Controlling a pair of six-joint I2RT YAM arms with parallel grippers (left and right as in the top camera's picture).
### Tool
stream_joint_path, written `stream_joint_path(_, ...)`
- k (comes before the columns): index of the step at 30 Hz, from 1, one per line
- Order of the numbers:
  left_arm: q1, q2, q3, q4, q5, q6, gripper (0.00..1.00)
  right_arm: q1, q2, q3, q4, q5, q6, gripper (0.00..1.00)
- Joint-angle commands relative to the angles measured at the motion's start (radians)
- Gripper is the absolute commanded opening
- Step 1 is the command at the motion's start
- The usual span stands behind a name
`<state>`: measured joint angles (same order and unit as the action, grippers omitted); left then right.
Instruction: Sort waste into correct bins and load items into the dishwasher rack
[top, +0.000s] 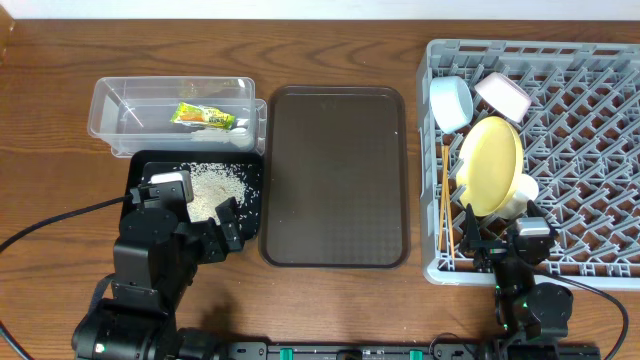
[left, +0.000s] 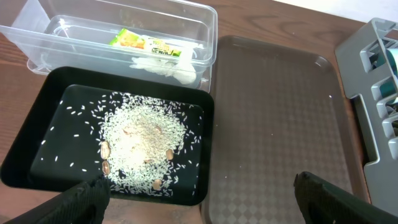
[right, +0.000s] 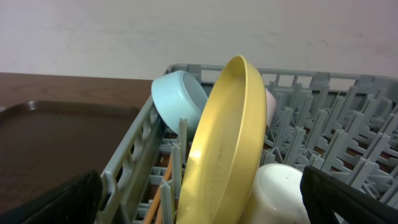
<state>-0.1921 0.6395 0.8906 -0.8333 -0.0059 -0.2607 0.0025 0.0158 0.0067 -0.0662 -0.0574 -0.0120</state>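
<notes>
The clear tub holds the green-yellow snack wrapper, which also shows in the left wrist view. The black tray holds a heap of white rice. My left gripper is open and empty over the black tray's near right corner. In the grey rack the yellow plate stands on edge, with the light blue bowl, white bowl, white cup and chopsticks around it. My right gripper is open at the rack's near edge, just in front of the plate and cup.
The brown serving tray lies bare between the black tray and the rack. A few brown nut-like bits lie in the rice. A white crumpled piece lies in the clear tub. A black cable runs off to the left.
</notes>
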Motion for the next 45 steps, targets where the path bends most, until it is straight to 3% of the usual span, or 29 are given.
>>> stream_joint_path(1,-0.004,-0.001,-0.005,0.001,-0.005,0.013,0.97,0.018,-0.004,-0.001,-0.002,-0.015,-0.012,0.99)
stream_joint_path(12,0.002,-0.007,-0.005,-0.031,-0.006,0.03,0.97,0.018,-0.004,-0.001,-0.002,-0.015,-0.012,0.99)
stream_joint_path(17,0.034,-0.1,-0.075,-0.006,-0.005,0.039,0.97,0.018,-0.004,-0.001,-0.002,-0.015,-0.012,0.99)
stream_joint_path(29,0.097,-0.539,-0.579,0.426,-0.005,0.039,0.97,0.018,-0.004,-0.001,-0.002,-0.015,-0.012,0.99)
stream_joint_path(39,0.097,-0.638,-0.889,0.88,-0.005,0.062,0.97,0.018,-0.004,-0.001,-0.002,-0.015,-0.012,0.99)
stream_joint_path(45,0.097,-0.638,-0.887,0.871,0.012,0.178,0.97,0.018,-0.004,-0.001,-0.002,-0.015,-0.012,0.99)
